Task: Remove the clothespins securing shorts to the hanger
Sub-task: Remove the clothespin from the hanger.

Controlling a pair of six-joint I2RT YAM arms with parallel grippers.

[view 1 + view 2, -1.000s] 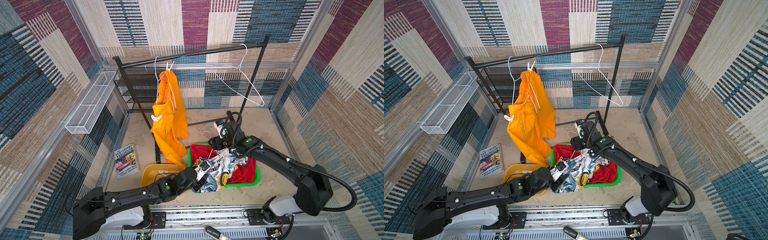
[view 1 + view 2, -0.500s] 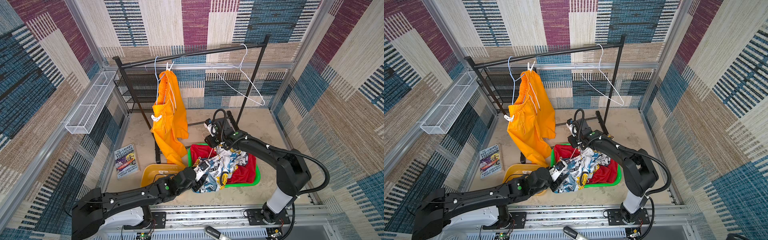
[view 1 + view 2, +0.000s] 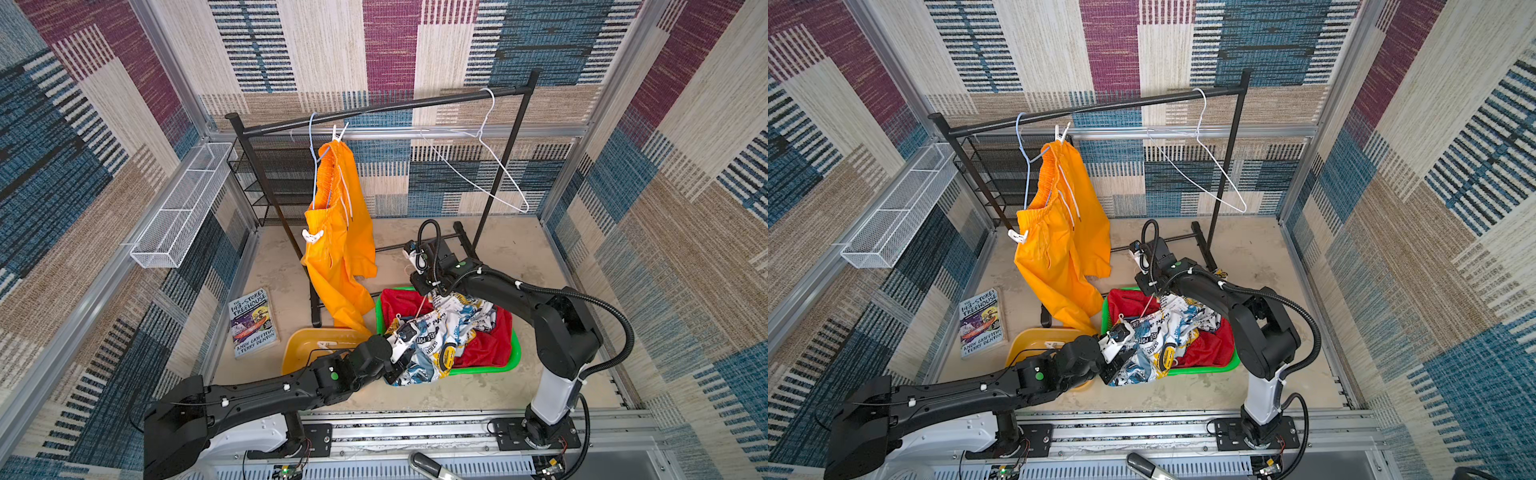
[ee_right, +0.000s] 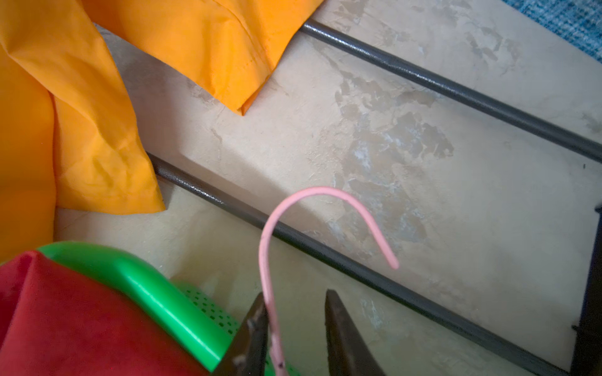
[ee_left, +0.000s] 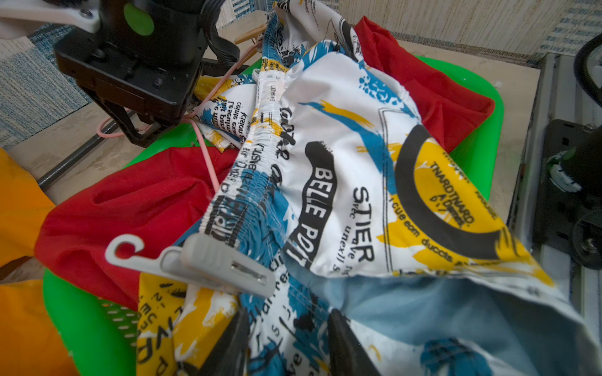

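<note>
In both top views, at 12 o'clock on the worktop (image 3: 519, 257), a black rack (image 3: 374, 110) carrying a pale-blue hanger (image 3: 312, 141) with the orange shorts (image 3: 340, 253), pinned by a white clothespin (image 3: 338, 132) at the waistband's high end and a second white clothespin (image 3: 311, 236) at its low end. Toward 1 o'clock on the same rack, a bare white hanger (image 3: 498, 163). Near centre, a green basket (image 3: 514, 358) holding the red shorts (image 3: 488, 345) under the printed shorts (image 3: 451, 328). At the basket's 9 o'clock, a yellow tray (image 3: 297, 353) with one loose clothespin (image 3: 326, 344) inside, and a book (image 3: 252, 322) further toward 9. Left arm (image 3: 257, 392) reaching in from 7 o'clock to the printed shorts' near edge. Right arm (image 3: 503, 286) bent over the basket's 12 o'clock rim. From the left wrist: left fingers (image 5: 228, 345) part open around a fold of the printed shorts, with a grey-white clothespin (image 5: 215, 263) just beyond, clipped across the elastic waistband. From the right wrist: right fingers (image 4: 250, 338) apart around the neck of a pink hanger (image 4: 270, 234), wire touching one finger and clear of the other, hook curving above the worktop beside the basket rim.
</note>
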